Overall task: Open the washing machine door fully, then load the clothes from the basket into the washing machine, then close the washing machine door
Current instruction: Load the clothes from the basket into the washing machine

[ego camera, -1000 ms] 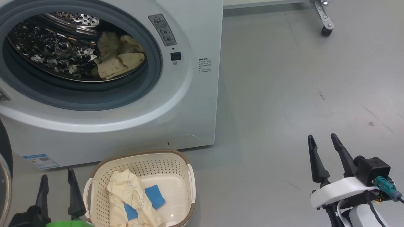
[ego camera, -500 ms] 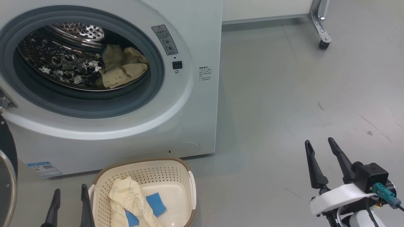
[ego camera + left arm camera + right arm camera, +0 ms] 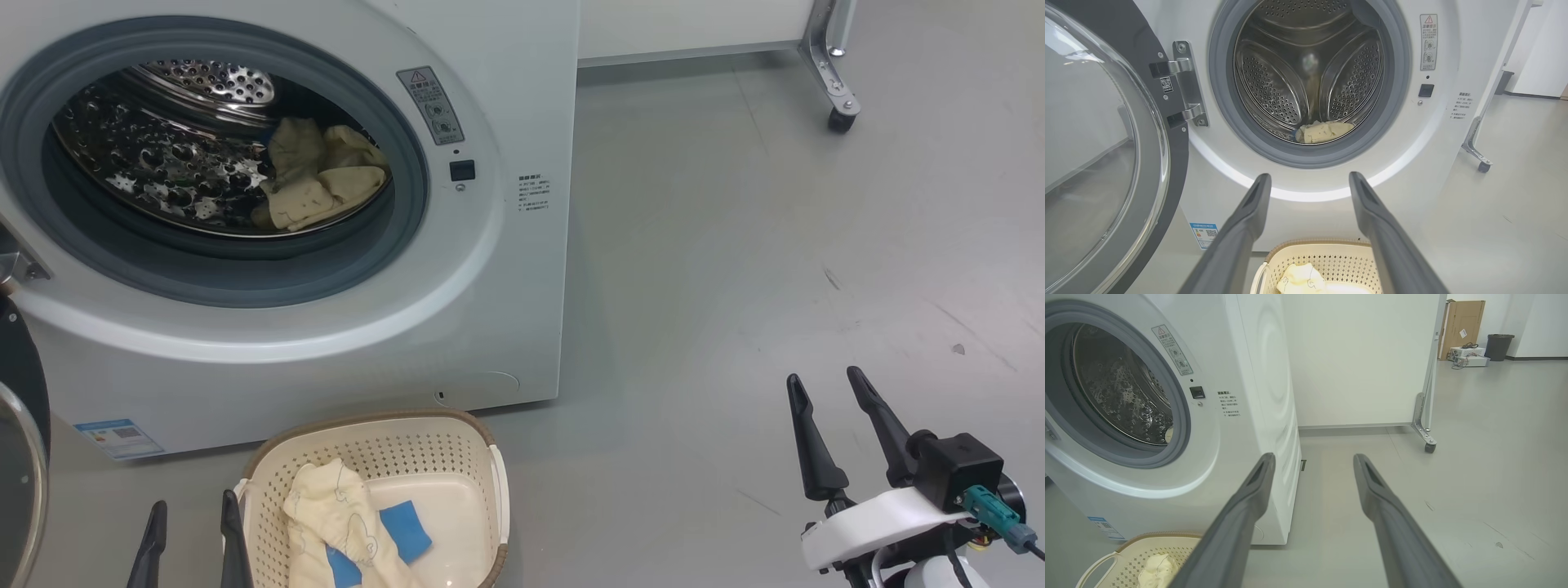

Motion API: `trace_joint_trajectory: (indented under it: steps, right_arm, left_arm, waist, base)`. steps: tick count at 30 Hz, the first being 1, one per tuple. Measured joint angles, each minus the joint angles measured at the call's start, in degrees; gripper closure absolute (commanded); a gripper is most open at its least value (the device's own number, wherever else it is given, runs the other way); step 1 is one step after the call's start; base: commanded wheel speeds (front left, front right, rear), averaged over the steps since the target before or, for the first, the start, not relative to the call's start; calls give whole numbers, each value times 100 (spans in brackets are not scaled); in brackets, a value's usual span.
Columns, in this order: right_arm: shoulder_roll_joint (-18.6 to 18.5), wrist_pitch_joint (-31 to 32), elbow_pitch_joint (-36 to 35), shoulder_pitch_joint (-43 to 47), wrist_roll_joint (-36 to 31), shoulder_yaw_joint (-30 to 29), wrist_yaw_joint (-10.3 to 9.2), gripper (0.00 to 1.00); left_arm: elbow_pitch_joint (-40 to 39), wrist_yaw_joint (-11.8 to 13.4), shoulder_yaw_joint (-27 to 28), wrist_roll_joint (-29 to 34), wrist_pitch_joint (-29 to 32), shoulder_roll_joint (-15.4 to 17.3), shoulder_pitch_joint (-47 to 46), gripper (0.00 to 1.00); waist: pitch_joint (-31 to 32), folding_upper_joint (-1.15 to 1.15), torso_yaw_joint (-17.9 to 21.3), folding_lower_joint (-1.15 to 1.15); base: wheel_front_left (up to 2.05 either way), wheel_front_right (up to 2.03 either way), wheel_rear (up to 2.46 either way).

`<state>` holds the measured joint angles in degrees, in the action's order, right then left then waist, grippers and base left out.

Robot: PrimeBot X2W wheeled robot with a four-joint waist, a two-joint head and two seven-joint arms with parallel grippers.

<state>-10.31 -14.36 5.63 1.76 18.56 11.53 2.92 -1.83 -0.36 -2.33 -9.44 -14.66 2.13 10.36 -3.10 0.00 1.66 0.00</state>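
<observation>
Left gripper (image 3: 193, 501) about as high as before, just beside the basket (image 3: 367, 417); it and right gripper (image 3: 823, 376) released, empty.

A grey floor (image 3: 735, 286) is seen across the right half of the head view. It is marked by a short dark scuff (image 3: 831, 278) at centre right and by a small dark speck (image 3: 958, 349) further right. At the upper right, a metal bracket (image 3: 824, 49) ending in a black caster wheel (image 3: 841, 121) is set on the floor, and a white panel (image 3: 686, 24) is joined to it along the top edge. In the upper right of the right wrist view, a cardboard box (image 3: 1461, 328) is stood upright. A dark bin (image 3: 1499, 347) is placed near it, and low white boxes (image 3: 1469, 357) with cables are laid in front of the cardboard box.
</observation>
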Motion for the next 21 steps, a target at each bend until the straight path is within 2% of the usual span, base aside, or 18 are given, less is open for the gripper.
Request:
trace_joint_trajectory:
  steps: [21]
  right_arm:
    - [9, 170, -233, 148, 2, 98, -2, 0]
  left_arm:
    - [62, 107, -267, -255, 0, 11, 283, 0]
  waist:
    - [-193, 0, 37, 0]
  base:
    - [0, 0, 0]
